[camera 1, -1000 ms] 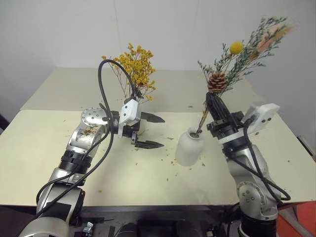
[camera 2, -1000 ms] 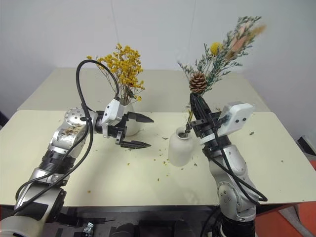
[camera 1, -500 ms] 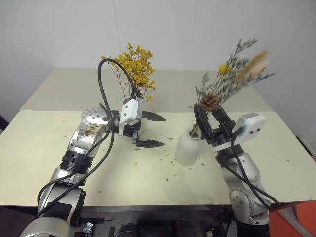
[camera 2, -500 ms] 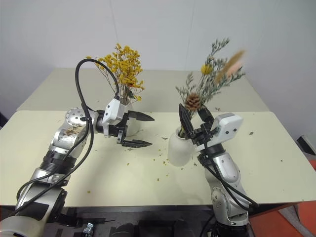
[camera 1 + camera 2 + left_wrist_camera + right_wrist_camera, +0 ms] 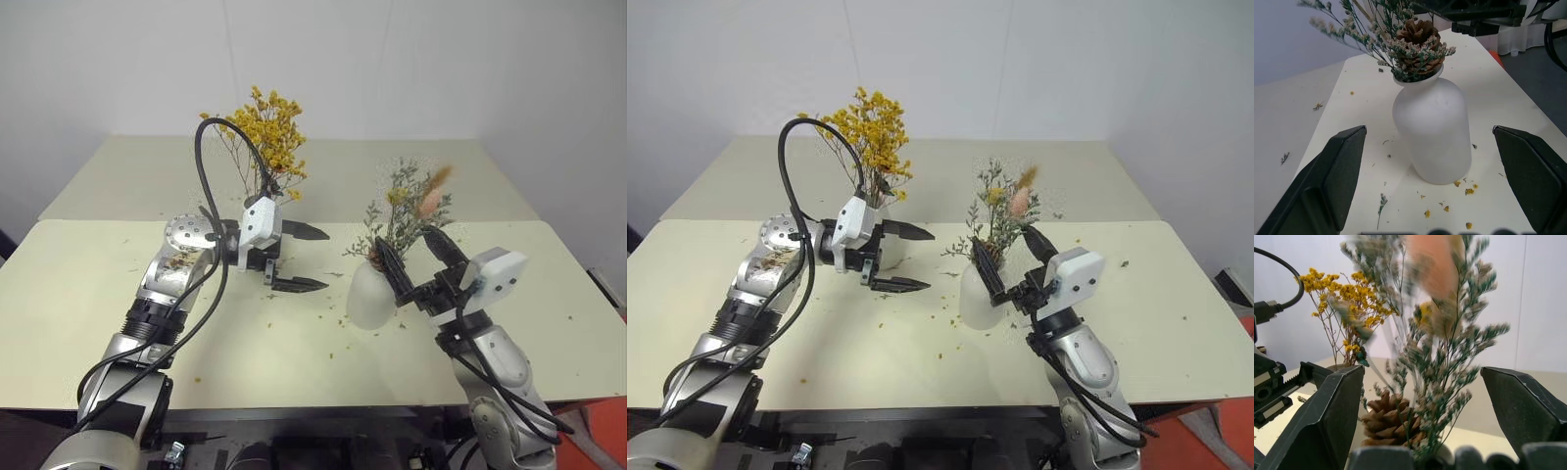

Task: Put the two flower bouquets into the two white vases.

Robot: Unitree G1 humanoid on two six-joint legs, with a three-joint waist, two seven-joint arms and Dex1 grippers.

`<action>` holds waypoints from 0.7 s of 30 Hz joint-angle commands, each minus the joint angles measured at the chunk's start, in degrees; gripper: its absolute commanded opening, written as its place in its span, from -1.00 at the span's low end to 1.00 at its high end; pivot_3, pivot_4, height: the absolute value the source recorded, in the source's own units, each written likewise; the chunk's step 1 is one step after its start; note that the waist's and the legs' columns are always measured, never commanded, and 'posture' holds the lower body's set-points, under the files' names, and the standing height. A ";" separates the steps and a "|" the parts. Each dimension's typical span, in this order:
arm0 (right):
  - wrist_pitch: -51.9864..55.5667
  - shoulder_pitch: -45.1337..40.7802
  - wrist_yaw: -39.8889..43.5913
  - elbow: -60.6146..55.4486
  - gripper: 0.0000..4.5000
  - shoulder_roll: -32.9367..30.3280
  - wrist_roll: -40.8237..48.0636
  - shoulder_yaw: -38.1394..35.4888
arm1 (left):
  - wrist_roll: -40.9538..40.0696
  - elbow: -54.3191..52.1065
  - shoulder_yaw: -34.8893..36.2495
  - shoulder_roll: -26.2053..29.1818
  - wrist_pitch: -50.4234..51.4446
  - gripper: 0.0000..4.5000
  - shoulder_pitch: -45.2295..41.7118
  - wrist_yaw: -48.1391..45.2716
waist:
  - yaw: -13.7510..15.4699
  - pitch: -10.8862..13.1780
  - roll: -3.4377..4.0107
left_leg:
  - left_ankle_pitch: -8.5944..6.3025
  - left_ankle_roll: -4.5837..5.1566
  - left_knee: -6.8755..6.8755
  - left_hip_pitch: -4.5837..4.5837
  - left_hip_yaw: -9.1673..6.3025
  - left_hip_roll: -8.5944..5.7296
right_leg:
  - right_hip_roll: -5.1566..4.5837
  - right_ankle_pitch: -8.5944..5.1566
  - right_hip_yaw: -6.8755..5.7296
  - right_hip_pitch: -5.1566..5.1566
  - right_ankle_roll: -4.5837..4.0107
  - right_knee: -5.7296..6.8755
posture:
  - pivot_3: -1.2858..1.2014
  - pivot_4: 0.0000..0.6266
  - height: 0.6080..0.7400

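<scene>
Now my right gripper (image 5: 416, 257) stood spread apart around the grey-green bouquet (image 5: 404, 211) — seated in the squat vase (image 5: 370, 295) on the bench (image 5: 78, 294). My left gripper (image 5: 306, 258) gaped empty beside the yellow bouquet (image 5: 265, 132) in its vase.

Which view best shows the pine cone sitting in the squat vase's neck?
The left wrist view: the pine cone sits right at the mouth of the squat vase, unobstructed. The right wrist view shows the cone low among sprigs; in the eye views it is small and largely hidden.
</scene>
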 commanded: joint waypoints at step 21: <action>7.02 19.60 30.89 -5.06 0.98 -31.48 34.63 -48.84 | -13.32 -4.16 23.96 20.50 6.09 1.00 9.48 -3.32 | 0.05 -0.01 -0.02 | 0.00 0.00 -0.23 0.26 0.07 0.03 | -0.05 -0.06 0.02 0.21 -0.03 -0.11 | 0.03 -0.52 1.00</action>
